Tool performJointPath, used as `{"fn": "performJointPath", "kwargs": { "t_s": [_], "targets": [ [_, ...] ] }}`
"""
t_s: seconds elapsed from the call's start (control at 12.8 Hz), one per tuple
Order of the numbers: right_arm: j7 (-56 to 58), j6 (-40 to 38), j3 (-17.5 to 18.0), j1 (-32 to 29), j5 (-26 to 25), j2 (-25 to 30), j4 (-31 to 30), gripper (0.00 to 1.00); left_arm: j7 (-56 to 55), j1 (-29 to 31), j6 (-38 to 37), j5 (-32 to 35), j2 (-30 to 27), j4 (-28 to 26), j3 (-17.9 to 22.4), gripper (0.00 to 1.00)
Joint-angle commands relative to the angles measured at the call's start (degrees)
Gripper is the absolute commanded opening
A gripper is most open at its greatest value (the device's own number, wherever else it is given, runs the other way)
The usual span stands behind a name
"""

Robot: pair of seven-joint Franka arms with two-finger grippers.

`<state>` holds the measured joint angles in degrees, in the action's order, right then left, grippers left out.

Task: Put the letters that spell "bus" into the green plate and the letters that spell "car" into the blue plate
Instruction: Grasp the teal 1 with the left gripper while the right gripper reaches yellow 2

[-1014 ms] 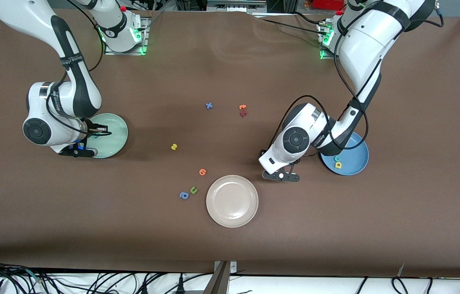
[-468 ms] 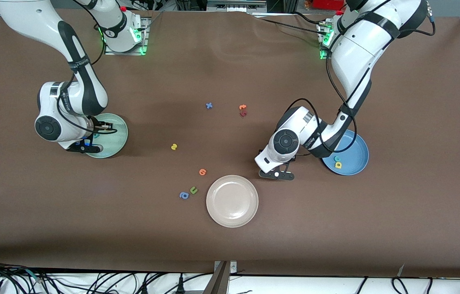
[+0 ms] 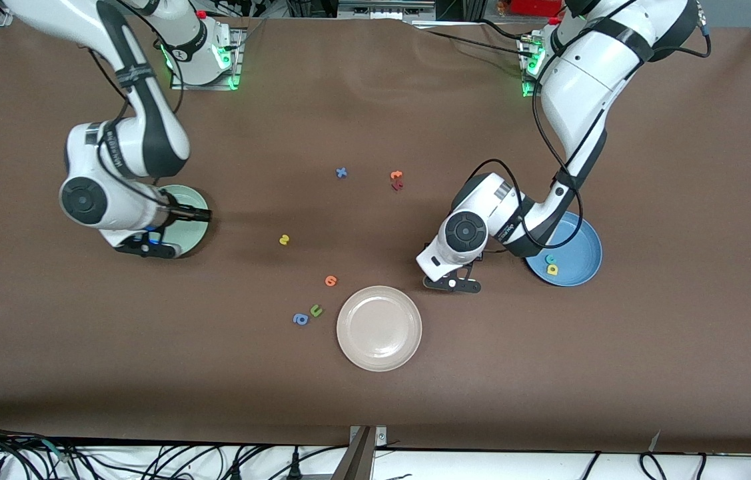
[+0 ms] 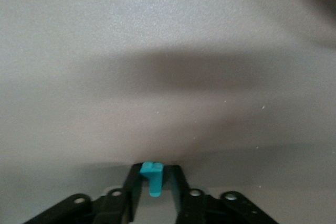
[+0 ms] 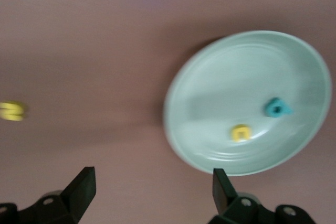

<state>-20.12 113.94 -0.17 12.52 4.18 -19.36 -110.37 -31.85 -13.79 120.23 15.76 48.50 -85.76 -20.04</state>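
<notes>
Pinching teal "r" (image 4: 153,177) in left gripper (image 4: 153,190) jaws low over table, right gripper (image 5: 152,190) jaws spread beside green plate (image 5: 210,82)

No brand, label or number can be read; only foam letter shapes lie scattered on the table (image 3: 682,167).

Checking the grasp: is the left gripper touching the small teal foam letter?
Touching. The left wrist view shows the left gripper with both fingers pressed against the small teal foam letter between them.
</notes>
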Motion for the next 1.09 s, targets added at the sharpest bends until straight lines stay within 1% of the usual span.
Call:
{"fn": "performJointPath", "kwargs": {
  "t_s": [0.0,0.08,0.23,0.31,0.39,0.47,0.55,0.7,0.78,0.86,1.01],
  "targets": [
    [-7.4,-0.1,2.8,1.1,4.6,-3.4,5.6,0.98,-0.1,-0.4,-2.2,2.2,-0.3,-0.3,0.4,0.04],
    [-9.5,2.1,2.8,2.9,5.1,-4.4,5.9,0.98,0.9,-0.2,-2.6,2.2,-0.4,-0.1,0.4,0.03],
    [-12.0,7.0,2.8,6.3,5.0,-6.3,5.8,0.98,1.4,-0.1,-3.0,2.1,-1.0,0.1,0.4,0.02],
    [-12.0,9.7,2.8,7.5,5.0,-8.0,5.8,0.98,1.6,0.2,-4.6,2.2,-2.2,0.2,0.4,0.02],
    [-12.1,12.6,2.8,8.1,5.1,-10.2,5.7,0.95,2.8,1.0,-6.9,2.2,-3.3,1.0,0.4,0.02],
    [-12.2,15.0,2.8,9.0,5.2,-12.2,5.6,0.94,6.0,1.7,-9.0,2.2,-4.5,1.1,0.4,0.02],
    [-12.3,16.5,2.8,9.8,5.2,-13.3,5.3,0.94,8.7,2.9,-11.0,2.2,-5.7,0.9,0.5,0.02],
    [-12.2,17.6,2.8,10.2,5.2,-14.2,5.2,0.87,16.2,6.3,-14.4,2.2,-7.4,0.6,0.5,0.02],
    [-12.3,18.2,2.8,10.2,5.2,-14.6,5.2,0.86,20.1,7.6,-16.0,2.2,-8.1,0.2,0.5,0.02],
    [-12.3,18.8,2.8,10.3,5.3,-14.9,5.2,0.83,22.6,8.9,-17.3,2.2,-8.9,-0.5,0.5,0.02],
    [-12.3,20.0,2.8,10.3,5.6,-15.6,4.9,0.82,25.8,11.3,-18.1,2.3,-9.6,-2.6,0.5,0.02]
  ]
}}
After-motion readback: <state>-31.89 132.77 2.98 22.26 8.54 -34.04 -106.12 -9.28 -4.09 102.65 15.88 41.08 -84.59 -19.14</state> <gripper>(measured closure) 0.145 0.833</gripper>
